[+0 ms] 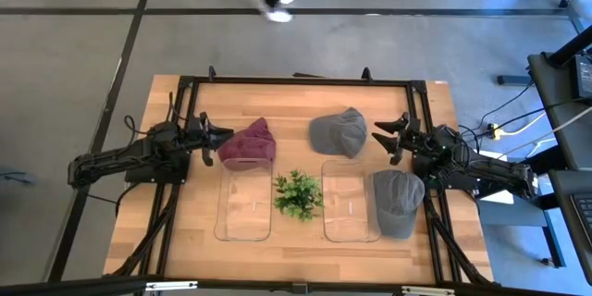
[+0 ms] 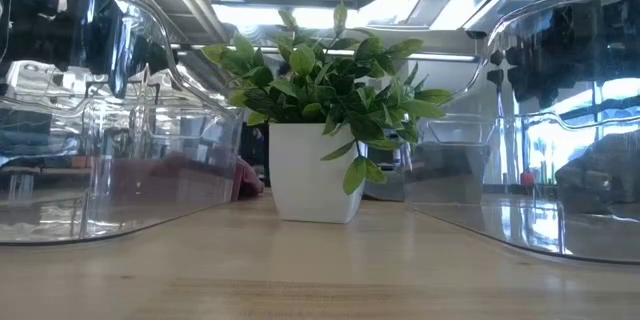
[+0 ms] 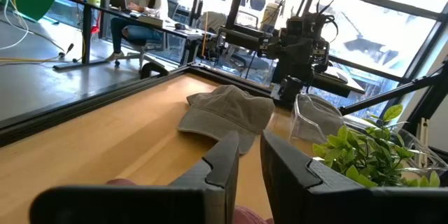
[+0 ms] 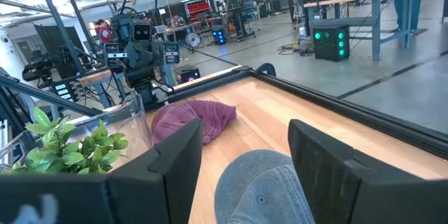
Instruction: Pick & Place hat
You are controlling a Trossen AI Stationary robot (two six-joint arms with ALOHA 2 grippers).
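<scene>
A maroon hat (image 1: pixel 248 144) lies at the far end of the left clear bin (image 1: pixel 244 205); it also shows through the bin wall as a maroon hat (image 2: pixel 200 174) in the low view. My left gripper (image 1: pixel 218 139) sits above its left edge, fingers nearly together (image 3: pixel 249 155). A grey cap (image 1: pixel 338 131) rests on the table beyond the right clear bin (image 1: pixel 350 202). My right gripper (image 1: pixel 386 139) is open just right of that cap, whose crown (image 4: pixel 260 187) shows between the fingers. A second grey cap (image 1: pixel 398 202) lies at the right bin's right side. My left gripper is closed to a narrow gap above the maroon hat's left edge (image 1: pixel 228 142), coming level from the table's left. Maroon cloth (image 3: pixel 249 214) shows low between the fingers, but they are well above the hat. The hat lies on the table and the bin's end.
A small potted plant (image 1: pixel 298 194) in a white pot (image 2: pixel 314 172) stands between the two clear bins. A black frame (image 1: pixel 305 80) runs round the table top. A person sits at a desk (image 3: pixel 143 3) in the room beyond; another person's feet (image 1: pixel 277 5) show past the far edge.
</scene>
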